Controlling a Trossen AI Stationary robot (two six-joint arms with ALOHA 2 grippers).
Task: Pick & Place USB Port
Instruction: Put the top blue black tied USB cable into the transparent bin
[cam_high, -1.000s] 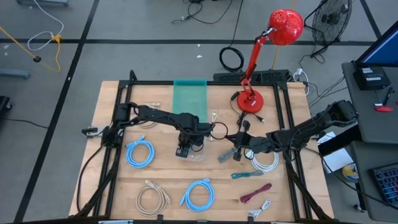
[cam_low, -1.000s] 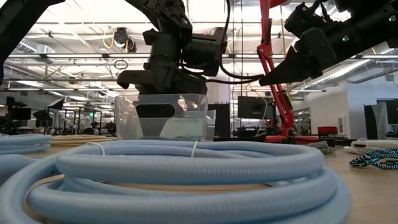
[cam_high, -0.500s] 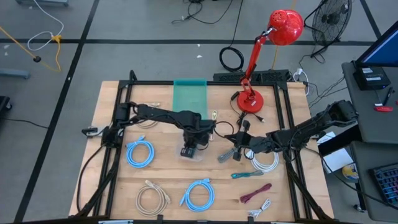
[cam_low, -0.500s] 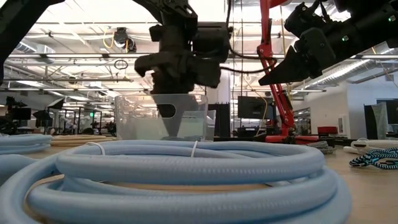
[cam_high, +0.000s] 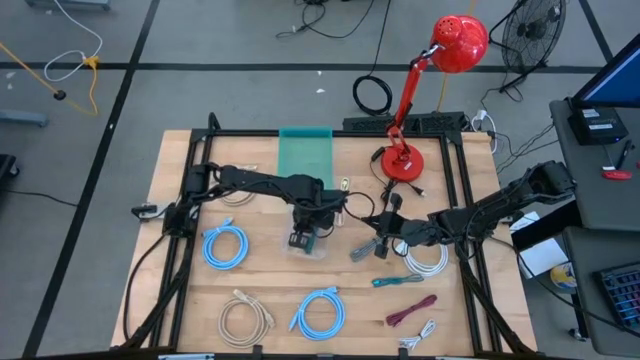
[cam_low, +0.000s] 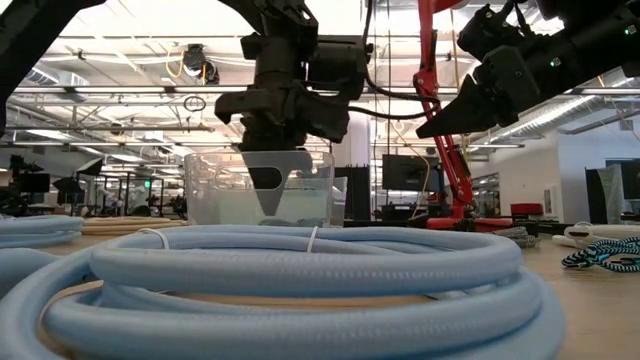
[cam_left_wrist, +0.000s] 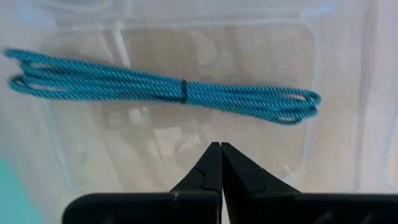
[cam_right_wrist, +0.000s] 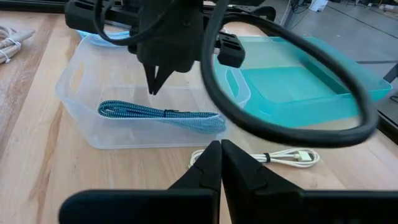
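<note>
A teal braided cable (cam_left_wrist: 161, 93) lies coiled flat on the floor of a clear plastic bin (cam_high: 322, 250), and also shows in the right wrist view (cam_right_wrist: 161, 115). My left gripper (cam_left_wrist: 221, 158) is shut and points straight down into the bin; its tips (cam_low: 272, 200) are below the rim and above the cable, touching nothing. My right gripper (cam_right_wrist: 221, 155) is shut and empty. It hovers to the right of the bin (cam_high: 380, 245), above the table. A white USB cable (cam_right_wrist: 280, 157) lies on the table between it and the bin.
A teal tray (cam_high: 305, 155) lies behind the bin. A red desk lamp (cam_high: 405, 160) stands at the far right, and a black cable loop (cam_right_wrist: 286, 81) hangs near my right gripper. Light-blue coils (cam_high: 225, 247) (cam_high: 320, 312), a beige coil (cam_high: 245, 318), a white coil (cam_high: 428, 260) and small cables (cam_high: 412, 312) lie around.
My left gripper has shifted slightly toward the table's right over the bin and turned about its wrist. Its fingers now show as one shut point inside the bin. The right arm has kept still.
</note>
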